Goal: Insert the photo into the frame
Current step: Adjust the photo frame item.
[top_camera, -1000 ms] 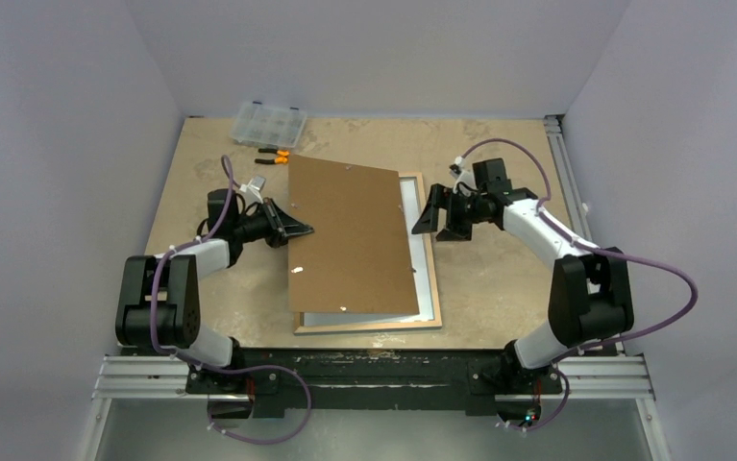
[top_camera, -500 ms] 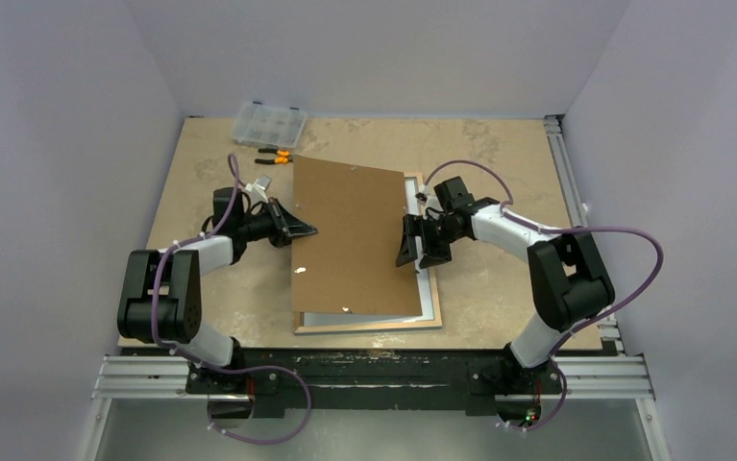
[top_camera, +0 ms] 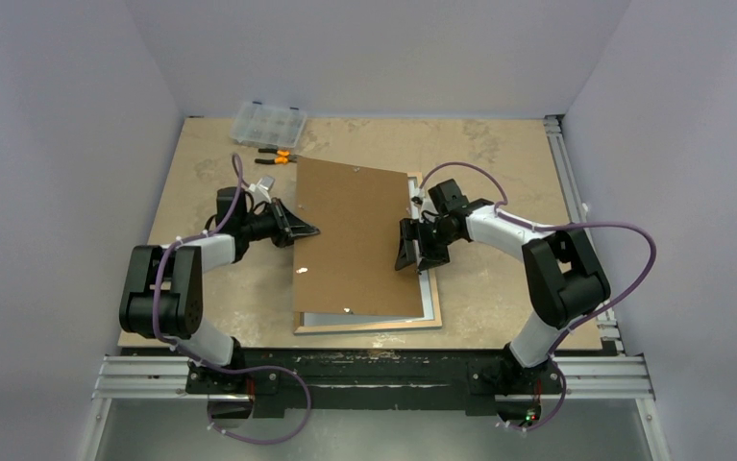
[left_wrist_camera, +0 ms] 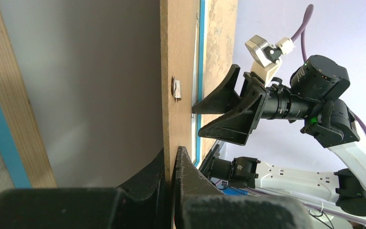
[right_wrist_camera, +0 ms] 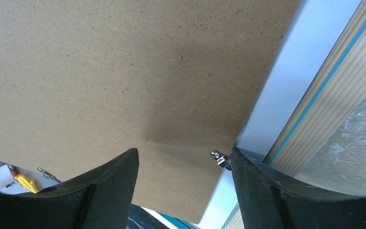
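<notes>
The left gripper [top_camera: 310,231] is pinching the board's [top_camera: 355,240] edge, apparently steadying it, while the right gripper [top_camera: 410,252] is straddling the opposite edge, jaws spread, over the face-down frame [top_camera: 433,293], with what may be the photo [top_camera: 364,316] lying inside.

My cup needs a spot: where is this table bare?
Bare table lies far right, between the backing board, the back wall and the side rail. The middle is crowded: board over frame, left gripper and right gripper at its edges. The parts box and pliers fill the far left corner.
</notes>
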Tool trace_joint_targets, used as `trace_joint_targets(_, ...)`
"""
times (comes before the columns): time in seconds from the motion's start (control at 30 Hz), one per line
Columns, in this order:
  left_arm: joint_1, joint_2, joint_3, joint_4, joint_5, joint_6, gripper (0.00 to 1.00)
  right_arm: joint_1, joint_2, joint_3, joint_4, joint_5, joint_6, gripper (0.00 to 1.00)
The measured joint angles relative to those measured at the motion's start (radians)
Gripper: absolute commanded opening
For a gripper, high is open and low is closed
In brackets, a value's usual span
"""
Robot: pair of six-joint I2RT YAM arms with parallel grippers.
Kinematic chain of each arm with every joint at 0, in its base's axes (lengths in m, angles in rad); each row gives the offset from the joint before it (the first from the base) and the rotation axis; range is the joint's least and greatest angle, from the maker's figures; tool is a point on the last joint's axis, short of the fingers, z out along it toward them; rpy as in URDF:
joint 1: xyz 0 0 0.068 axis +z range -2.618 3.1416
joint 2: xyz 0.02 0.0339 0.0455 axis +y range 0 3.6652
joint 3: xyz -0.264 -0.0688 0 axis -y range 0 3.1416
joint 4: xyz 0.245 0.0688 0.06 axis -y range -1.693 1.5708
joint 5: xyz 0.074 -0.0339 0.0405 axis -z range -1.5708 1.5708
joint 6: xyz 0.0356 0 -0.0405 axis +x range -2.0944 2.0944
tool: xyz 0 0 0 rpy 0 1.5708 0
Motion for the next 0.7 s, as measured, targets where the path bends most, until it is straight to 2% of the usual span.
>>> trace_joint_targets(0.7, -0.013, 0.014, -0.002, 0.007, -0.054, -0.012, 0.0, 0.019, 0.0, 0.011, -0.037, 0.008, -0.017, 0.65)
